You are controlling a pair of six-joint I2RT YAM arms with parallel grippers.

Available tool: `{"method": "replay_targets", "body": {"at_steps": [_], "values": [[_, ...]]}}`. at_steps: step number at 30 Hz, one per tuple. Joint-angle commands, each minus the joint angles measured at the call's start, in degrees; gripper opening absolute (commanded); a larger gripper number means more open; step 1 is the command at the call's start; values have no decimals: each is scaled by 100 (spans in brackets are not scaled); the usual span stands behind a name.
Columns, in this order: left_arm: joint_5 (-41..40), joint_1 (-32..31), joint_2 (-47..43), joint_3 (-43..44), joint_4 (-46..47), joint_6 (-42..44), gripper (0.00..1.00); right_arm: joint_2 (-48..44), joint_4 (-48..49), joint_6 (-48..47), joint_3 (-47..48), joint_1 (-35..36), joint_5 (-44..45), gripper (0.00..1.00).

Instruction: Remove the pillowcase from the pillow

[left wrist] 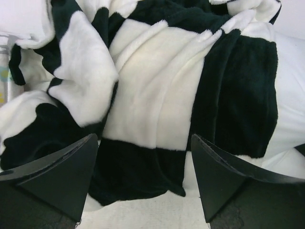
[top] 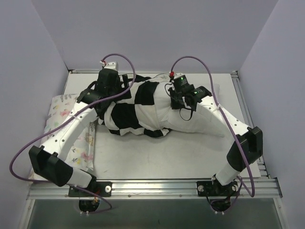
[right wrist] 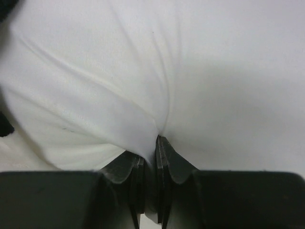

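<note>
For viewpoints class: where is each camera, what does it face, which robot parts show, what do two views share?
Top external: overhead, looking down on the table; left arm, right arm show.
Left wrist: faces the plush black and white checkered pillowcase; open left gripper shows.
Right wrist: faces the plain white pillow, pinched by the right gripper.
Shared: pillowcase, top and left wrist.

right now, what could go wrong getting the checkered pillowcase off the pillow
1. The right gripper is shut on only a thin pinch of the pillow; a hard pull might slip it free.
2. The left gripper is open over bunched pillowcase folds, so it may catch one loose layer, or the pillow underneath too.
3. The floral pillow lies under the left arm and could get dragged along.
</note>
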Motion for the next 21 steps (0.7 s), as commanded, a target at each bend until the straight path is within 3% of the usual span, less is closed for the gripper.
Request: {"method": "replay_targets", "body": {"at_steps": [1, 6, 14, 17, 21], "values": [[-688, -221, -829, -89, -102, -8, 87, -378, -538, 406, 424, -227, -483, 0], [-1576, -774, -1525, -844, -278, -421, 87, -431, -740, 389, 890, -324, -492, 0], [-1717, -1337, -2492, -2470, -287, -1703, 88, -492, -951, 363, 1295, -368, -527, 0], [-1552, -1417, -2773, -3349, 282, -2082, 88, -457, -986, 362, 1322, -368, -553, 0], [-1305, -1417, -2933, -4351, 2378, -2065, 92, -492, -1013, 345, 1243, -359, -545, 0]]}}
